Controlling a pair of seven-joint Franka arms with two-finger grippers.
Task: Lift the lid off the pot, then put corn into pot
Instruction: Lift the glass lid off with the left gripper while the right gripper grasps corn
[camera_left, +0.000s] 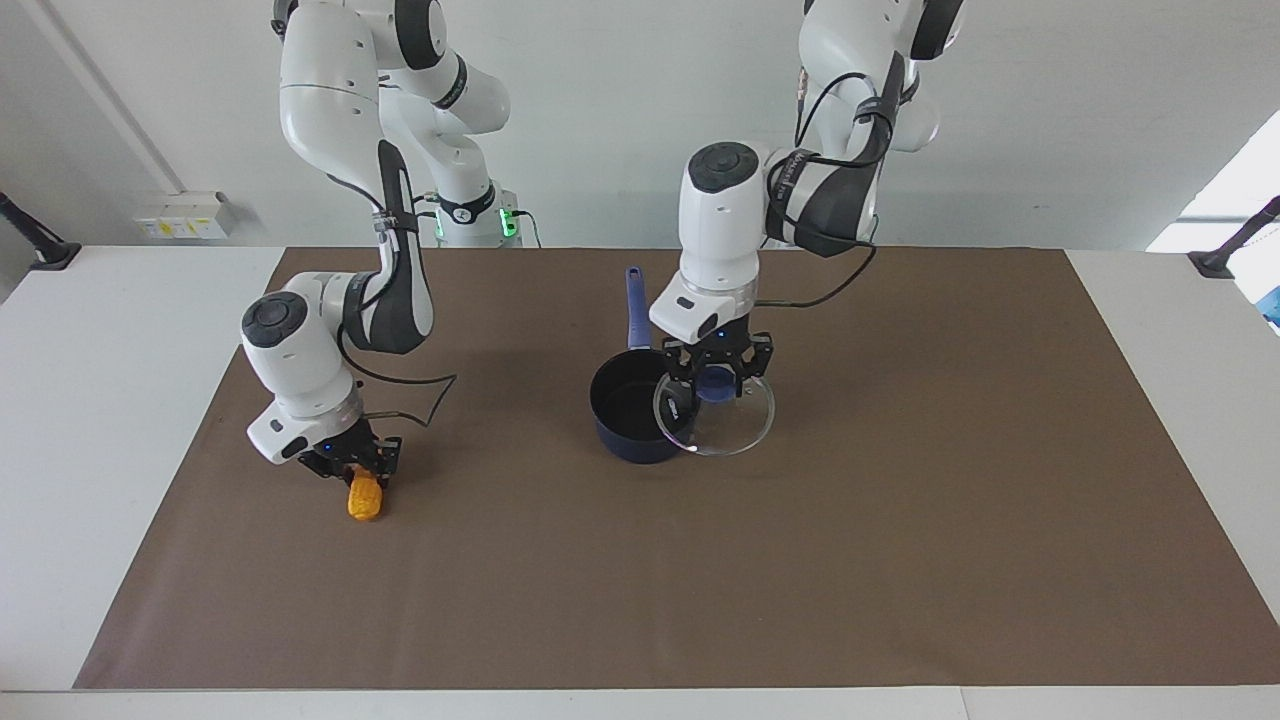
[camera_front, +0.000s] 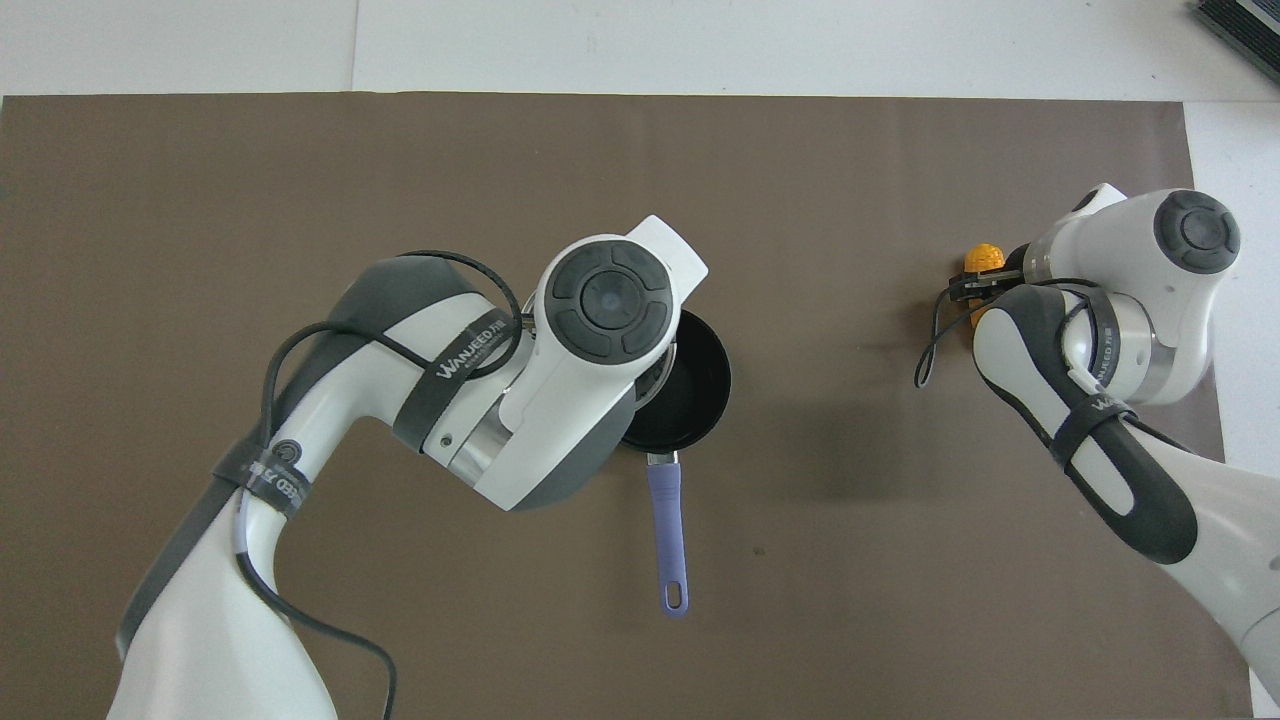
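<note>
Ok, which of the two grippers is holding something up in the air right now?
The left gripper: it holds the lid by its blue knob, lifted beside the open pot. The right gripper is down on the corn, which lies on the table.

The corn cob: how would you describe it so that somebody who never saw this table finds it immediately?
Start at the brown mat that covers the table, and go to the right arm's end of it. There the right end effector is closing on the corn cob, which lies on the mat. It is the only yellow-orange thing; the pot and the lid are at mid-table.
</note>
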